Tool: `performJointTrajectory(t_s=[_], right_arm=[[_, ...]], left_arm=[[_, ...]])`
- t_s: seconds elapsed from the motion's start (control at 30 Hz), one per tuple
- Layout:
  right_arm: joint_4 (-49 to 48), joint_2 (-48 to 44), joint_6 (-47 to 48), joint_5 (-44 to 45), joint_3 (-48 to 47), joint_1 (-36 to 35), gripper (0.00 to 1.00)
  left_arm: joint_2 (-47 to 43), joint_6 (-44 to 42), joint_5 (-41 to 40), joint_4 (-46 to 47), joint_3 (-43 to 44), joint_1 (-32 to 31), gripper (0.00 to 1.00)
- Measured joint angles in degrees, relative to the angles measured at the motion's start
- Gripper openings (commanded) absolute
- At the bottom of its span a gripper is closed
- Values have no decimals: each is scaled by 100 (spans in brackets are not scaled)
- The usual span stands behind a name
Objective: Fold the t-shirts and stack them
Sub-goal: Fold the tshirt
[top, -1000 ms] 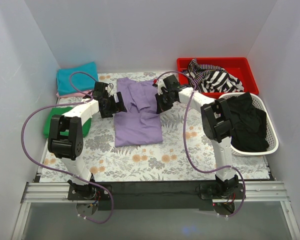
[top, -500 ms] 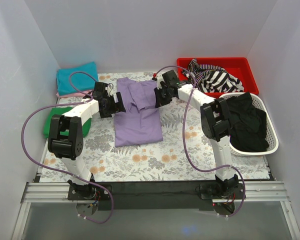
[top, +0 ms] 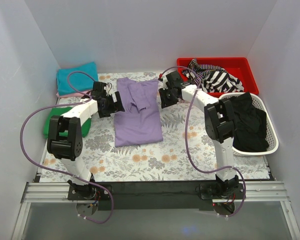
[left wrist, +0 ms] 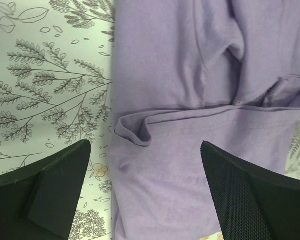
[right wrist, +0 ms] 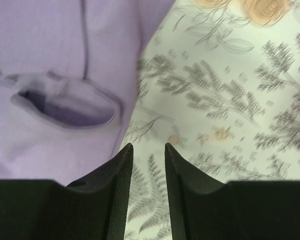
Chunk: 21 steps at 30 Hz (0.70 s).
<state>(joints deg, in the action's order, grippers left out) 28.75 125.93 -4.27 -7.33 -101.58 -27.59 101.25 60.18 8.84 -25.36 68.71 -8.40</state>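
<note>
Release of right sleeve just now: puts right claw slightly apart, empty, beside lavender t-shirt lying flat mid-table. Leaves left claw wide apart over left edge. Suggests sleeve fold done; cross fold probably next.

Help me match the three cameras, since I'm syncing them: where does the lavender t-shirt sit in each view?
Top external: the lavender t-shirt lies mid-table, partly folded.
Left wrist: the lavender t-shirt fills the centre and right of the picture.
Right wrist: the lavender t-shirt takes up the upper left.
Shared landmark: the floral table cover, which borders the shirt's edge in all three views.
</note>
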Motion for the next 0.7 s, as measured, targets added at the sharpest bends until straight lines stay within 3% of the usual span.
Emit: performJointTrajectory(t_s=[0.3, 0.53, 0.7], right_arm=[[-70, -859, 4, -1283, 428, -166, 41], [-85, -525, -20, -1891, 424, -527, 41], [-98, 26, -22, -2026, 190, -603, 41]], left_arm=[[-549, 74, 1276, 223, -114, 9, 91], [-411, 289, 2382, 533, -531, 7, 91], [-37, 310, 2472, 658, -553, 7, 91]])
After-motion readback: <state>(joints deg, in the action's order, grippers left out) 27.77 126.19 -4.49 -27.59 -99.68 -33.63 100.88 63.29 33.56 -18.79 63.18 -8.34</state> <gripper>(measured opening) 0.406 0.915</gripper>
